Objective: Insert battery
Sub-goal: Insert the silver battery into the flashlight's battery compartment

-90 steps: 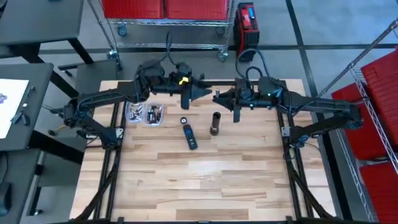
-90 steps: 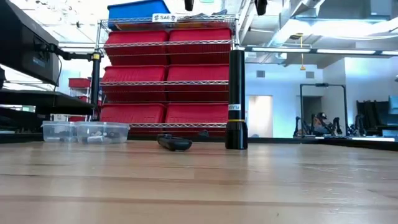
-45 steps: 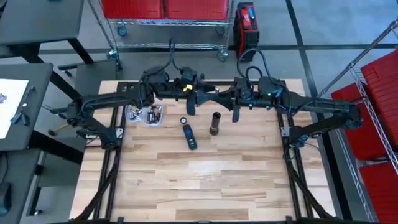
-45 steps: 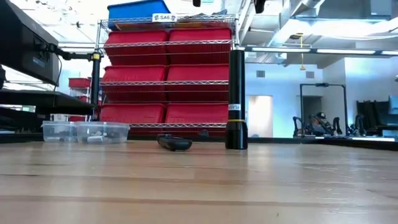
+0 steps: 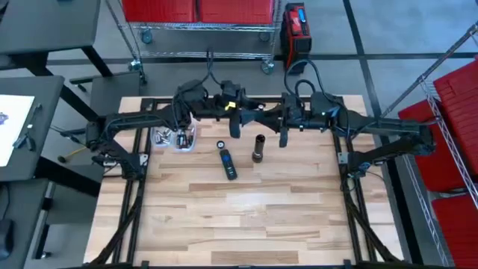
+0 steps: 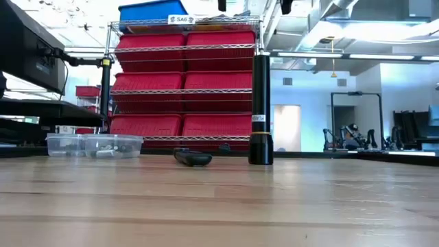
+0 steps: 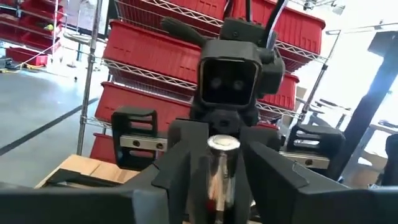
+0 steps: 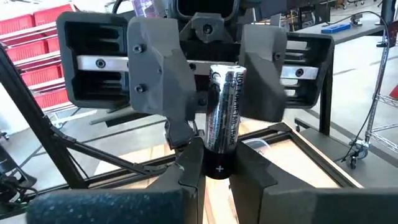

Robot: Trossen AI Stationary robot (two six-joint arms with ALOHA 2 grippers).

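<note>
— Above the back middle of the table, then?
— Yes, up between both grippers: battery (image 8: 225,106), silver, slightly tilted, clear of the wood.
— Held by?
— Right gripper (image 8: 219,177), its 2 fingers closed tight on the dark lower end.
— And the left gripper (image 7: 221,163)?
— Facing the right one head-on, 2 fingers (image 8: 152,74) spread partway, flanking the battery's upper end. Narrow gaps on both sides in the right wrist view; contact hard to judge from the left wrist view.
— Down on the table (image 5: 246,217)?
— Just in front of the grippers, flashlight body (image 5: 258,148), standing upright. Beside it, toward the left arm, dark piece with blue (image 5: 228,164) lying flat, plus small round cap (image 5: 220,144). Farther that way, 2 clear boxes (image 5: 173,137) of small parts, side by side under the left arm.
</note>
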